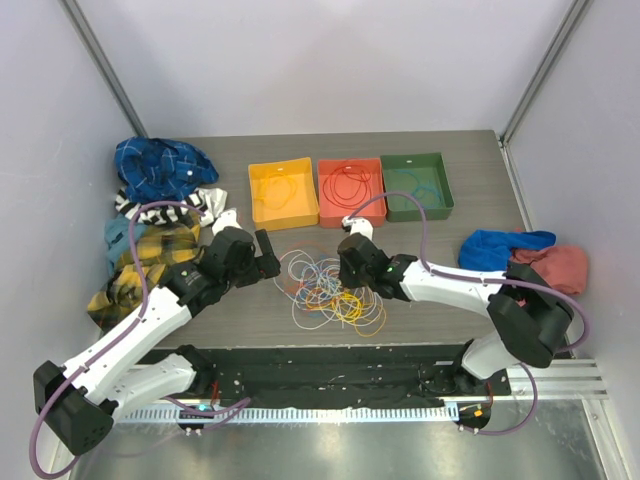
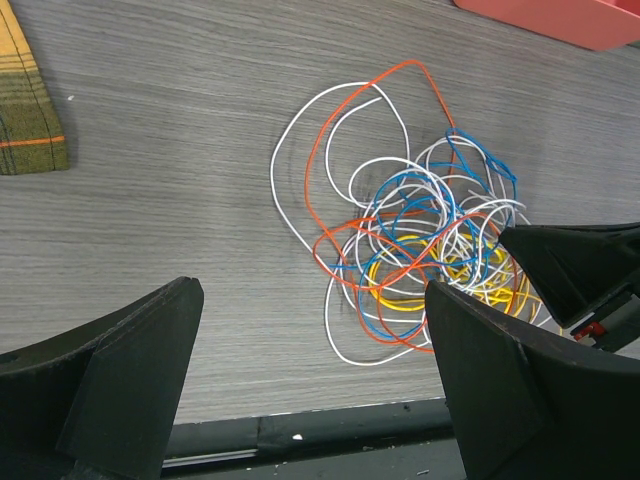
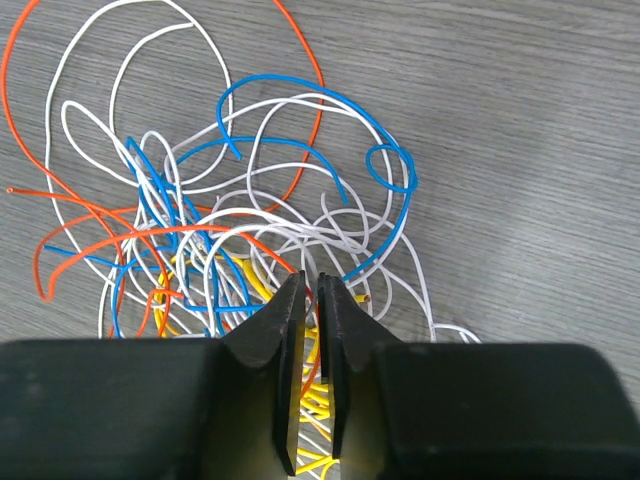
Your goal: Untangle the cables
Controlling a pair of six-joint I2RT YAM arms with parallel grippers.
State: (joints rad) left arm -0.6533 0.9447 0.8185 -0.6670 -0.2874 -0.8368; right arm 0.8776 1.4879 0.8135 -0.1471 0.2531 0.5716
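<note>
The cables [image 1: 330, 290] lie in one tangled heap of white, blue, orange and yellow loops on the table between the arms. The heap also shows in the left wrist view [image 2: 420, 260] and the right wrist view [image 3: 230, 220]. My left gripper [image 1: 268, 255] is wide open and empty just left of the heap, with bare table between its fingers [image 2: 312, 300]. My right gripper [image 1: 352, 270] sits low over the heap's right side. Its jaws [image 3: 312, 280] are closed to a thin slit with an orange cable [image 3: 270, 255] running into the tips.
Yellow [image 1: 283, 164], red [image 1: 350, 162] and green [image 1: 415, 157] bins stand behind the heap, each holding a loose loop. Cloths are piled at the left [image 1: 160, 170]. Blue [image 1: 500, 248] and pink [image 1: 560, 265] cloths lie at the right. The table's front edge [image 2: 300, 425] is close below.
</note>
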